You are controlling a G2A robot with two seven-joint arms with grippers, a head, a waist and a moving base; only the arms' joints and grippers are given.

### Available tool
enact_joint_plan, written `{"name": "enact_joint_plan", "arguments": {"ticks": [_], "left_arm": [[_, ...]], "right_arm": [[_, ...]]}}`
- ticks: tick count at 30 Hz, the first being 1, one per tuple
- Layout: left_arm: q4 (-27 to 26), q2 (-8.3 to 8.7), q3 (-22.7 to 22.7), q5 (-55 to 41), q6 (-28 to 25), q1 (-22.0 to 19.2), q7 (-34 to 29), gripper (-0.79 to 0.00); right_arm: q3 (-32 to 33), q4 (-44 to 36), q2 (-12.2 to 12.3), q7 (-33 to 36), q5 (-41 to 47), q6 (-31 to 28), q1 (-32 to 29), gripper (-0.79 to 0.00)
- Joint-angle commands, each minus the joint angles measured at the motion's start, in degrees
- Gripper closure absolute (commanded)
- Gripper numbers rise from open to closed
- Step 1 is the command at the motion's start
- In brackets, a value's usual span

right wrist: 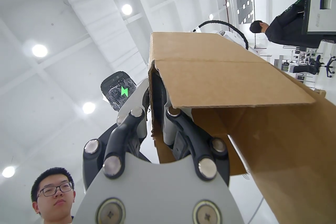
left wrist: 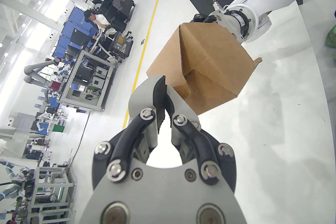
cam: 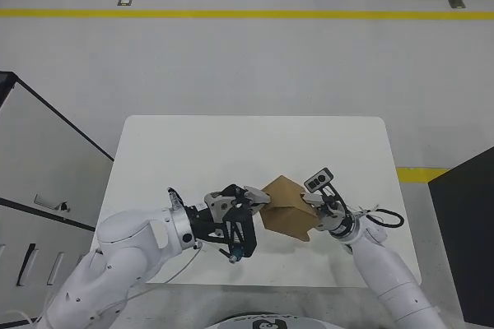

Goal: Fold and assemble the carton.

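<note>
White table (cam: 148, 164) seen from above: the carton (cam: 285, 206) is tilted over its front middle, between the left gripper (cam: 258, 200) and the right gripper (cam: 317, 215). Left wrist view: the left fingers are pressed nearly together on nothing, their tips just beside the carton's flap. Right wrist view: the right fingers are clamped on a carton wall.

The left arm (cam: 140, 243) is bent at the elbow, and its forearm points across toward the right arm (cam: 387, 275). The left gripper (left wrist: 164, 101) has its 2 fingers pressed together, pad against pad, with the tips just beside the carton (cam: 286, 210). The right gripper (right wrist: 157, 107) is tilted upward, and its 2 fingers clamp 1 wall of the carton between them.
</note>
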Motion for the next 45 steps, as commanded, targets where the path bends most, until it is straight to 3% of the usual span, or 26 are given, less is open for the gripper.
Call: {"name": "enact_joint_plan", "arguments": {"ticks": [1,14,36,45], "left_arm": [[0.0,0.0,0.0,0.0,0.0,0.0,0.0,0.0],[0.0,0.0,0.0,0.0,0.0,0.0,0.0,0.0],[0.0,-0.04,0.74,1.51,0.27,-0.8,1.92,0.0],[0.0,-0.23,4.07,6.6,-0.64,-2.91,1.11,0.0]], "right_arm": [[0.05,-0.63,-0.01,-1.03,-0.72,-0.6,0.09,0.0],[0.43,0.94,-0.53,3.55,0.07,-6.92,2.46,0.0],[-0.76,4.25,-0.97,5.13,-0.53,-7.23,5.66,0.0],[-0.76,4.25,-0.97,5.13,-0.53,-7.23,5.66,0.0]]}}
